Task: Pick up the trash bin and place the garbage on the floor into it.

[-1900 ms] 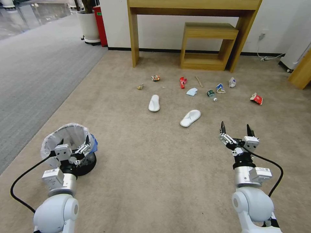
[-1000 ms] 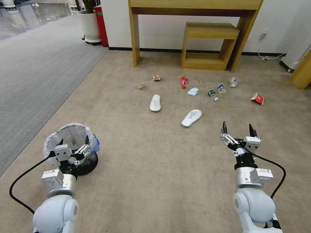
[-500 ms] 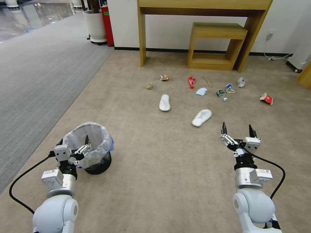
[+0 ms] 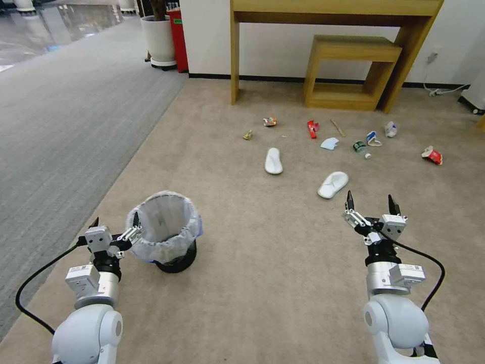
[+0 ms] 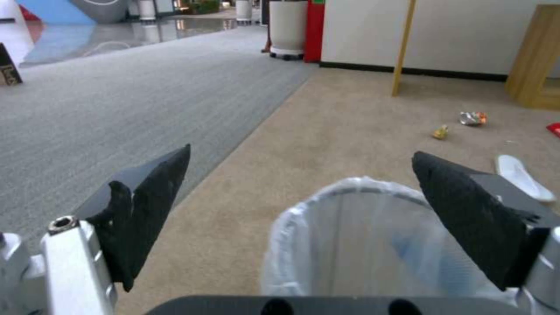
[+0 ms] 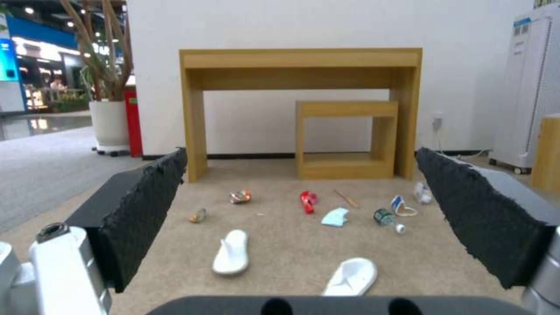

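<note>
My left pincer (image 4: 114, 224) hung wide open at about eight o'clock in my head view, its inner finger just beside the near rim of the trash bin (image 4: 166, 230), gripping nothing. The bin stood upright on the beige floor (image 4: 242, 283), a black tub lined with a crinkly white bag that flopped over the rim. I could make out nothing inside it but the bag. My right pincer (image 4: 370, 203) waited at four o'clock, also wide open and empty.

The garbage lay scattered toward one o'clock, well apart from the bin: two white slippers (image 4: 273, 161), a red wrapper (image 4: 312, 128), a blue mask (image 4: 329, 143), a small bottle (image 4: 359, 147) and crumpled cups (image 4: 432, 155), in front of a wooden table (image 4: 333, 10).

My worry: the loose liner could bunch between my fingers, so I might pinch plastic alone and drag the bag out. A push against the rim could also tip the light bin over.
</note>
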Controlling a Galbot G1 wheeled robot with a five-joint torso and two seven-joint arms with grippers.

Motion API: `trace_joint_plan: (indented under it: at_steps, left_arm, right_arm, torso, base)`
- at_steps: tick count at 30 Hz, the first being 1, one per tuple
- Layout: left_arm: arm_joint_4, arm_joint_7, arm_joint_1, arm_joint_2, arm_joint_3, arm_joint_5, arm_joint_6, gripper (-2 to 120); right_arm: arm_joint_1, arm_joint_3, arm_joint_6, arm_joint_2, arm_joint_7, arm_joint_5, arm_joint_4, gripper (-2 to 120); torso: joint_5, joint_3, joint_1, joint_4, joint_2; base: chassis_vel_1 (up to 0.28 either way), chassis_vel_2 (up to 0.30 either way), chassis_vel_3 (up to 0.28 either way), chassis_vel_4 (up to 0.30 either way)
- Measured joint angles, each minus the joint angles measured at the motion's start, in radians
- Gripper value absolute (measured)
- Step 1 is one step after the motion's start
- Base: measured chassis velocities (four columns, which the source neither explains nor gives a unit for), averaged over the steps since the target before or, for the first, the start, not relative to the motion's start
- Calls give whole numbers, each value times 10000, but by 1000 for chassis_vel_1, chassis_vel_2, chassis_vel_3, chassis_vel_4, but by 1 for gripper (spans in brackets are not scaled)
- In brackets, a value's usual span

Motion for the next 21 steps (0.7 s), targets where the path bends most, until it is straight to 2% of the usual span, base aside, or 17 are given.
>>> trace_joint_plan:
  at_steps: [14, 21]
  left_arm:
    - [58, -2, -2, -30, 4, 22, -40, 100]
    - [125, -6, 4, -46, 6, 62, -75, 100]
  right_arm:
    - [35, -9, 277, -8, -64, 58, -160, 100]
    - [56, 9, 359, -12, -76, 80, -245, 100]
  torso:
    - [0, 0, 0, 1, 0]
    - [1, 0, 0, 1, 0]
  base:
    - [153, 145, -147, -145]
    - [45, 53, -46, -56]
